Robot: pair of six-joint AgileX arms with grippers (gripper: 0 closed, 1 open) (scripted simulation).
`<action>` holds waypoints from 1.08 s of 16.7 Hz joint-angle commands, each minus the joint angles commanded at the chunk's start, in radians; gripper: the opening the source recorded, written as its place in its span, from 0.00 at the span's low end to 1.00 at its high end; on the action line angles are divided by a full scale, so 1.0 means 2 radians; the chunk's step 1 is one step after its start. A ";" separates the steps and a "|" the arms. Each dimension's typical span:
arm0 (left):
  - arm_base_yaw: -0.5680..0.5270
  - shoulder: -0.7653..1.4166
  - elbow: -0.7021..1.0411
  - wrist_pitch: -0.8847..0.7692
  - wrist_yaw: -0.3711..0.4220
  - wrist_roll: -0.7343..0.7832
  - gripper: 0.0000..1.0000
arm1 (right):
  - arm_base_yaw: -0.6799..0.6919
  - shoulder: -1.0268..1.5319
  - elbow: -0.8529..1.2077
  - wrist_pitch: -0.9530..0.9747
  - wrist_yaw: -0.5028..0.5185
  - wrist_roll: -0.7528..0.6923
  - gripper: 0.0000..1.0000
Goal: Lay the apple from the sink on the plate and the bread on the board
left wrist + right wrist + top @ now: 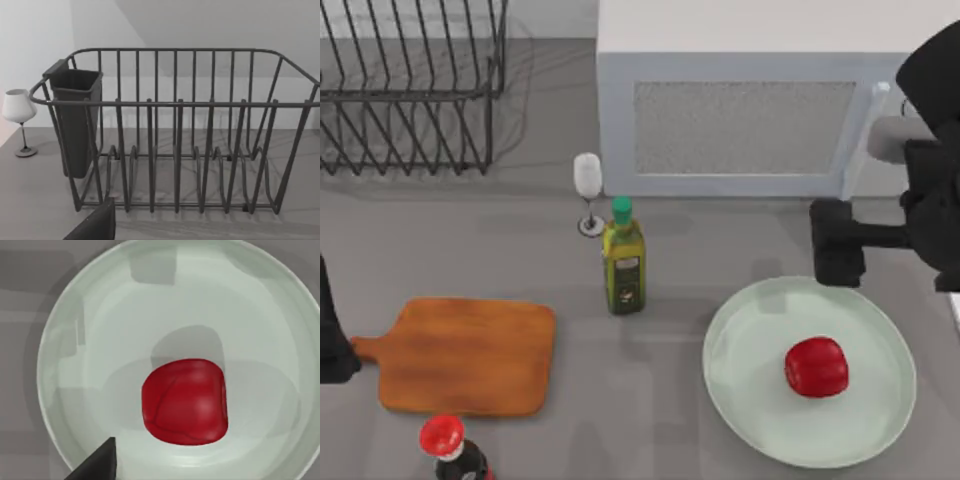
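Top view puts the small glossy red, roundish and slightly blocky apple (816, 366) right of centre on the large round pale greenish-white plate (740, 345) in the lower right of the frame, while the orange-brown wooden cutting board (460, 355) with its short handle lies bare at the lower left. The right gripper (837, 243) hangs just above the plate's upper edge, holding nothing; how wide its fingers stand cannot be told. At the frame's left edge sits the left arm (330, 335), its wrist camera facing a dark wire dish rack (175, 130).
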 joint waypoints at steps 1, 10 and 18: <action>0.000 0.000 0.000 0.000 0.000 0.000 1.00 | -0.012 -0.037 -0.029 0.025 0.000 -0.012 1.00; 0.000 0.000 0.000 0.000 0.000 0.000 1.00 | -0.144 -0.459 -0.348 0.297 0.000 -0.148 1.00; 0.000 0.000 0.000 0.000 0.000 0.000 1.00 | -0.234 -0.706 -0.560 0.483 0.000 -0.240 1.00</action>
